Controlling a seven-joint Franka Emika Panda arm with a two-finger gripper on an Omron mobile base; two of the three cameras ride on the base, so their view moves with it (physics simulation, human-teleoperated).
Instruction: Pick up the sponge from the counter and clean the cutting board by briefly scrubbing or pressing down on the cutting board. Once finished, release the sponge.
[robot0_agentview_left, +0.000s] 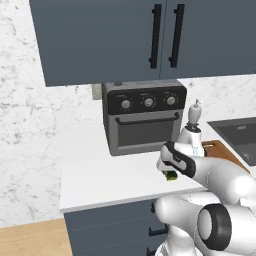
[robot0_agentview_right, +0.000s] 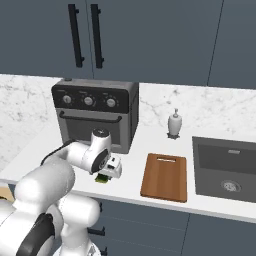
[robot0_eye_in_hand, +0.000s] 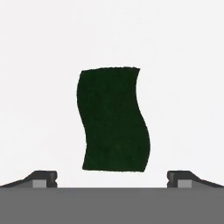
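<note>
The sponge (robot0_eye_in_hand: 113, 119) lies on the white counter (robot0_eye_in_hand: 183, 65), its dark green top facing the hand camera; its yellow-green edge peeks out under the hand (robot0_agentview_left: 171, 175) (robot0_agentview_right: 103, 179). My gripper (robot0_eye_in_hand: 112, 177) hangs open straight above it, fingertips (robot0_eye_in_hand: 43, 178) spread wide to either side and apart from it. In the base views the gripper (robot0_agentview_left: 170, 172) (robot0_agentview_right: 107, 175) sits low over the counter (robot0_agentview_left: 100, 170) (robot0_agentview_right: 130, 180), in front of the toaster oven. The reddish-brown cutting board (robot0_agentview_right: 165, 176) (robot0_agentview_left: 222, 152) lies flat to the right, beside the sink.
A dark toaster oven (robot0_agentview_left: 143, 116) (robot0_agentview_right: 95, 114) stands close behind the hand. A soap dispenser (robot0_agentview_right: 174, 123) (robot0_agentview_left: 195, 114) stands by the wall, and the dark sink (robot0_agentview_right: 227, 170) (robot0_agentview_left: 237, 135) lies at the right. Blue-grey wall cabinets (robot0_agentview_left: 150, 35) hang overhead.
</note>
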